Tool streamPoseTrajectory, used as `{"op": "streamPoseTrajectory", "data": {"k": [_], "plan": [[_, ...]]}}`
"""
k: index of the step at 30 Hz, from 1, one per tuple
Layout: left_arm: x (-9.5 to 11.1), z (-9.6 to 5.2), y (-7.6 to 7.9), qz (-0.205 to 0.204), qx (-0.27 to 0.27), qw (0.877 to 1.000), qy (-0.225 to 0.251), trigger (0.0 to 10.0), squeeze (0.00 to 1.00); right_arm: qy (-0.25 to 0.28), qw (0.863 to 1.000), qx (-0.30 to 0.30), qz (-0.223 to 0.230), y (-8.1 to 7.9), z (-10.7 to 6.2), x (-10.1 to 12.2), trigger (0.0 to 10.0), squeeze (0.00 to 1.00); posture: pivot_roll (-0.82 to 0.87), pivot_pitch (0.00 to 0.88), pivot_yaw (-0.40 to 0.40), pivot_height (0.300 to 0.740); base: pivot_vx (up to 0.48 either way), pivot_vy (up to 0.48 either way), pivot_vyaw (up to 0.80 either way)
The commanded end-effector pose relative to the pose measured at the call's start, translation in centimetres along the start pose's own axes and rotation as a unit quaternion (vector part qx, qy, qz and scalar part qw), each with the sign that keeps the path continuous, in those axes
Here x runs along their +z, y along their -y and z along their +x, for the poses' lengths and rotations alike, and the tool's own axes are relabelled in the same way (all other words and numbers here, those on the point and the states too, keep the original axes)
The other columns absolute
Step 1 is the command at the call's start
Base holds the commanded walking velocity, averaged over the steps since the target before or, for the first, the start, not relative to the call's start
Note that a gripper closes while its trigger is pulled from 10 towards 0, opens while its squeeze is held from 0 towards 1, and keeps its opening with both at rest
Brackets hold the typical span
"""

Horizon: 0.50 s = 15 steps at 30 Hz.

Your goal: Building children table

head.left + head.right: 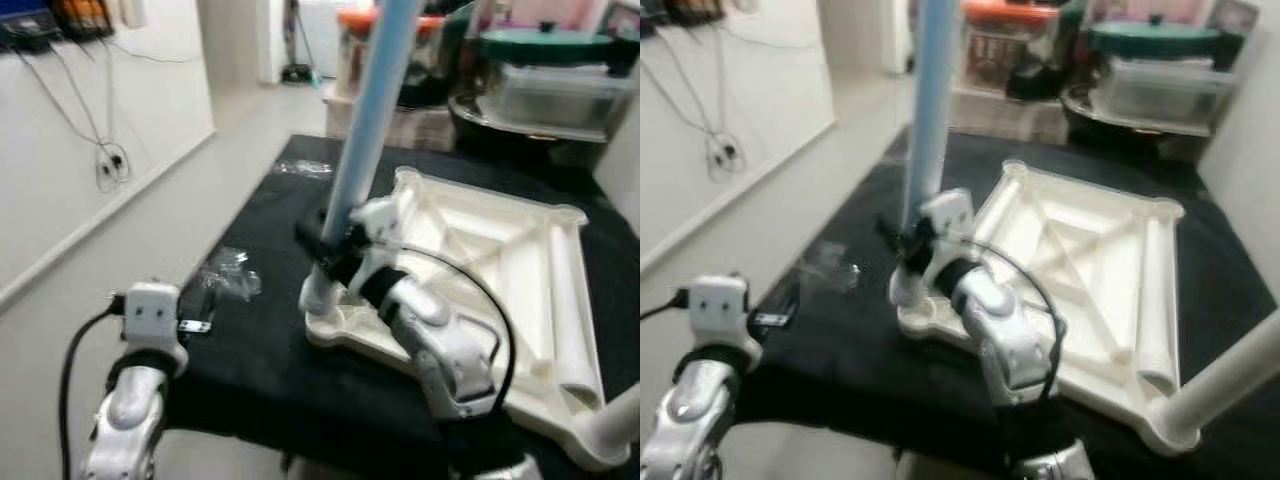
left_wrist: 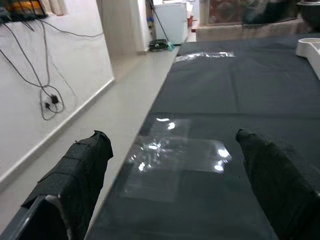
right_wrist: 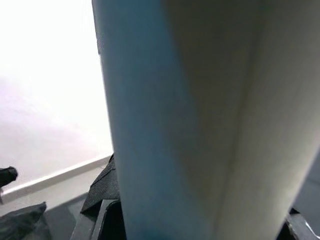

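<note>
A white plastic tabletop (image 1: 520,250) lies upside down on a black cloth (image 1: 260,330). A pale blue table leg (image 1: 365,130) stands upright at the tabletop's near left corner, and my right gripper (image 1: 325,240) is shut on its lower end. Up close, the blue leg (image 3: 190,120) rises right between the right fingers. A white leg (image 1: 1225,380) stands in the near right corner. My left gripper (image 2: 175,165) is open, low over the cloth's left edge above a clear plastic bag (image 2: 172,160).
Crumpled clear bags (image 1: 228,272) lie on the cloth's left part. The pale floor (image 1: 150,230) and a white wall with hanging cables (image 1: 105,160) are on the left. Stacked containers and a dark pan (image 1: 545,80) stand behind the cloth.
</note>
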State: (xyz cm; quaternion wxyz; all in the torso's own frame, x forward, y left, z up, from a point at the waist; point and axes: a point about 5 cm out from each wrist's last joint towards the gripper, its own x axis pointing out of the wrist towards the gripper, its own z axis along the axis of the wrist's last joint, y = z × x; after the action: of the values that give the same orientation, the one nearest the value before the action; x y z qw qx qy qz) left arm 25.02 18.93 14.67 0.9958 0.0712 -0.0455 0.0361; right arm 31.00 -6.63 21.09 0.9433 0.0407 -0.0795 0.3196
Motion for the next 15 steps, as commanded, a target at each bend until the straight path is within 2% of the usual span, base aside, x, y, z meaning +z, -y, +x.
{"op": "streamPoseTrajectory", "data": {"k": [1, 5, 6, 7, 8, 12, 13, 14, 15], "plan": [[-0.3, -0.3, -0.1, 0.006, -0.004, 1.000, -0.006, 10.0, 0.00, 0.005, 1.000, 0.012, -0.005, -0.4, 0.2, 0.1, 10.0, 0.00, 0.06, 0.000, -0.070, 0.740, 0.000, 0.000, 0.00], [-0.5, -0.5, 0.4, 0.004, -0.023, 1.000, -0.009, 10.0, 0.00, 0.004, 1.000, 0.011, -0.009, -0.2, 0.2, 0.1, 10.0, 0.00, 0.06, 0.000, -0.070, 0.740, 0.000, 0.000, 0.00], [-0.7, -0.8, 0.9, -0.004, -0.048, 0.999, -0.016, 10.0, 0.00, 0.004, 1.000, 0.009, -0.012, 0.0, 0.2, 0.2, 10.0, 0.00, 0.06, 0.000, -0.069, 0.740, 0.000, 0.000, 0.00], [-0.7, -0.8, 0.9, -0.004, -0.048, 0.999, -0.016, 10.0, 0.00, 0.004, 1.000, 0.009, -0.012, 0.0, 0.2, 0.2, 10.0, 0.00, 0.06, 0.000, -0.069, 0.740, 0.000, 0.000, 0.00], [-0.9, -1.2, 1.6, -0.013, -0.086, 0.996, -0.024, 10.0, 0.00, 0.004, 1.000, 0.007, -0.016, 0.3, 0.2, 0.2, 10.0, 0.00, 0.06, 0.000, -0.070, 0.740, 0.000, 0.000, 0.00], [-0.9, -1.2, 1.6, -0.013, -0.086, 0.996, -0.024, 10.0, 0.00, 0.004, 1.000, 0.007, -0.016, 0.3, 0.2, 0.2, 10.0, 0.00, 0.06, 0.000, -0.070, 0.740, 0.000, 0.000, 0.00], [-1.3, -1.9, 2.5, -0.019, -0.134, 0.990, -0.041, 10.0, 0.00, 0.004, 1.000, 0.005, -0.022, 0.6, 0.2, 0.3, 10.0, 0.00, 0.06, 0.000, -0.066, 0.740, 0.000, 0.000, 0.00], [-2.5, -2.9, 3.3, -0.036, -0.186, 0.978, -0.086, 10.0, 0.00, 0.001, 0.999, 0.005, -0.032, 1.5, 0.5, 0.3, 10.0, 0.00, 0.06, 0.000, -0.062, 0.740, 0.000, 0.000, 0.00], [-2.5, -2.9, 3.3, -0.036, -0.186, 0.978, -0.086, 10.0, 0.00, 0.001, 0.999, 0.005, -0.032, 1.5, 0.5, 0.3, 10.0, 0.00, 0.06, 0.000, -0.062, 0.740, 0.000, 0.000, 0.00]]}}
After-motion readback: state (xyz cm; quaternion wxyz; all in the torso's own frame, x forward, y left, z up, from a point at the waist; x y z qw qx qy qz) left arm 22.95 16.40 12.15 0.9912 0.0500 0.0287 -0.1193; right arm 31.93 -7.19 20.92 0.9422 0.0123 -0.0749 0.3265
